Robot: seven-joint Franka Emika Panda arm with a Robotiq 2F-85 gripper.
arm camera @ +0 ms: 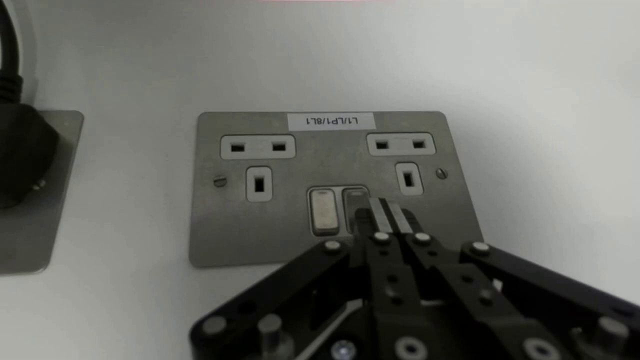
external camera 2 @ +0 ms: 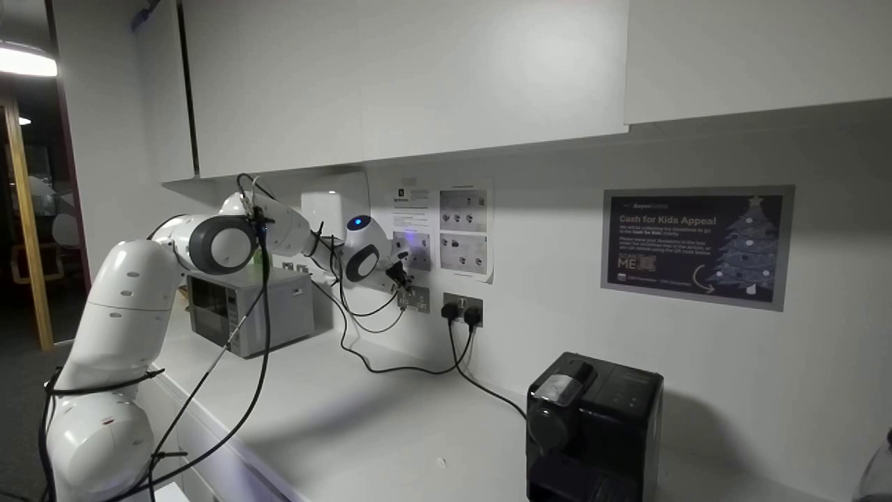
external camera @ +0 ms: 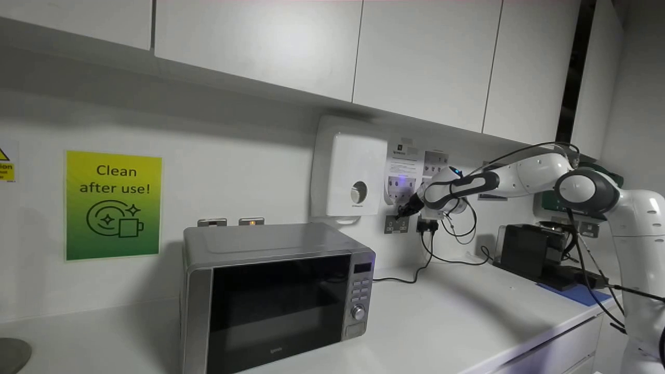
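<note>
Above the back edge of a white countertop (external camera 2: 376, 425), a black gripper (arm camera: 389, 206) is facing a metal double socket plate (arm camera: 330, 165) on the wall (arm camera: 120, 150). Its two fingers (arm camera: 380, 216) are lying together, side by side. In the wrist view, their tips are overlapping a dark rocker switch (arm camera: 352, 202) near the plate's middle; the view is not showing whether they are touching it. A paler rocker switch (arm camera: 324, 210) is sitting just beside it. Along the plate's edge, a white label (arm camera: 331, 121) is showing its print upside down.

From beyond the countertop's front edge, a white robot arm (external camera 2: 125, 335) is spanning the surface toward the wall. Next to the gripper's plate, a second socket plate (arm camera: 30, 245) is holding two black plugs (external camera 2: 472, 315), also above the back edge. Over both plates, printed notices (external camera 2: 465, 240) are hanging on the wall. In an exterior view, a silver microwave (external camera: 278, 301) is standing near the back edge, and a white dispenser (external camera: 348, 169) is hanging on the wall beyond it, toward the gripper. On the opposite side of the plugs, a black coffee machine (external camera 2: 592, 418) is standing close to the back edge, and a dark wall poster (external camera 2: 697, 244) reading "Cash for Kids Appeal" is hanging higher up.
</note>
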